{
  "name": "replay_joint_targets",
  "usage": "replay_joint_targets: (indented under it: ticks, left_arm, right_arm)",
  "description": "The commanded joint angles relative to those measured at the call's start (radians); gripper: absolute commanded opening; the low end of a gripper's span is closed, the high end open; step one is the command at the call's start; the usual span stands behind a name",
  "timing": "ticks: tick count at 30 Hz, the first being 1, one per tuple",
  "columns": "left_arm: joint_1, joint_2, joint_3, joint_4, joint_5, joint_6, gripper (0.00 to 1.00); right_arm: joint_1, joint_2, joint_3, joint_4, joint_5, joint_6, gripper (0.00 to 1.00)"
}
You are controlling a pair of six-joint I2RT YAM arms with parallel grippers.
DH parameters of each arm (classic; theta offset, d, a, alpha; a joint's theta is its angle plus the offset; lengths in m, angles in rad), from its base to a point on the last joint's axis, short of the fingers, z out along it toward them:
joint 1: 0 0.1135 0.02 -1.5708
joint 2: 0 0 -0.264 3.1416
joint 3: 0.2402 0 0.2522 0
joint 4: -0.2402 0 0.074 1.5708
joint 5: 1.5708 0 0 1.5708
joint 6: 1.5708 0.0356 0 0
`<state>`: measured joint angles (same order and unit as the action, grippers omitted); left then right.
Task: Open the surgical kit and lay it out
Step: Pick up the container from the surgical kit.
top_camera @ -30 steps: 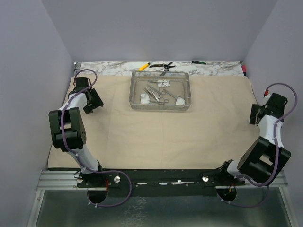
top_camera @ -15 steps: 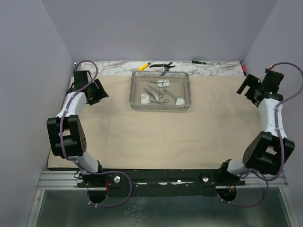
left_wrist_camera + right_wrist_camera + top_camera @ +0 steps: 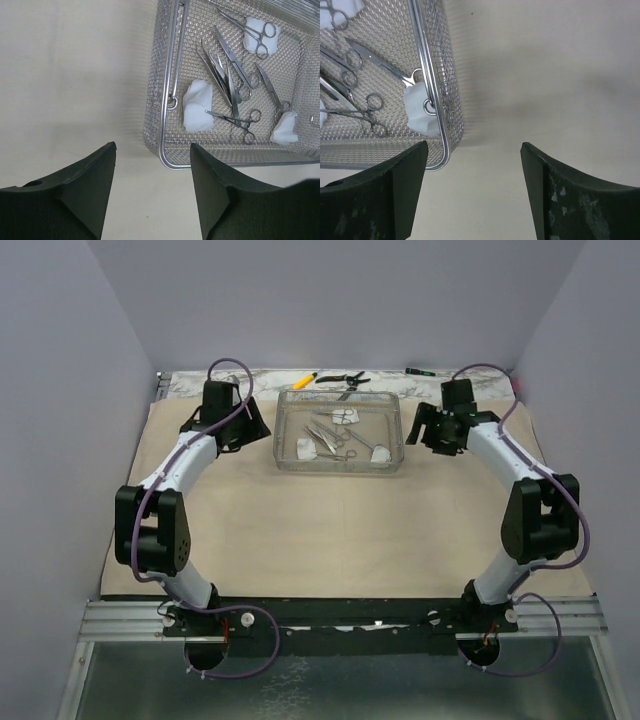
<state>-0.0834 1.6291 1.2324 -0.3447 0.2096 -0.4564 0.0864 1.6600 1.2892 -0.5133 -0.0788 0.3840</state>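
Steel mesh tray (image 3: 225, 157) holding clamps (image 3: 235, 119) and gauze (image 3: 197, 107) sits upper centre of the top view on beige cloth (image 3: 340, 530). Probably stiff and light, it suits end-rim holds; left gripper (image 3: 152, 150) and right gripper (image 3: 474, 145) flank it, both spread.

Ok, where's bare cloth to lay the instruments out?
Wide bare cloth on the near side of the mesh tray, between left arm and right arm. Crowded: inside the tray, and the marble strip behind it with pen and pliers.

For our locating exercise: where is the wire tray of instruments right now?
In the top view the wire tray sits on the beige cloth, far centre, between the left gripper and the right gripper.
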Motion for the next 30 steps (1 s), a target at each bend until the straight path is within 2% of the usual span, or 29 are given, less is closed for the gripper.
replay_joint_targets:
  ticks: [1,4,6,9,12,16,21,30]
  left_arm:
    - [-0.066,0.021,0.001,0.046,-0.169,-0.052,0.63]
    - [-0.093,0.048,0.001,0.07,-0.144,-0.038,0.63]
    - [-0.101,0.07,0.006,0.078,-0.093,-0.044,0.63]
    - [-0.104,0.102,0.015,0.091,-0.02,-0.048,0.63]
    - [-0.104,0.122,0.021,0.09,-0.016,-0.049,0.63]
    - [-0.109,0.157,0.025,0.091,0.013,-0.054,0.62]
    - [-0.118,0.17,0.003,0.091,-0.003,-0.036,0.54]
    - [-0.124,0.208,0.008,0.087,-0.04,0.002,0.31]
  right_arm:
    - [0.096,0.083,0.053,-0.049,0.203,0.089,0.77]
    - [0.136,0.14,0.087,-0.049,0.225,0.085,0.7]
    - [0.147,0.176,0.123,-0.079,0.222,0.08,0.61]
    - [0.159,0.201,0.137,-0.094,0.259,0.07,0.56]
    - [0.161,0.209,0.126,-0.086,0.241,0.053,0.51]
    - [0.174,0.225,0.122,-0.081,0.239,0.029,0.5]
    - [0.19,0.243,0.124,-0.081,0.235,0.032,0.46]
    - [0.212,0.263,0.134,-0.074,0.226,0.038,0.38]
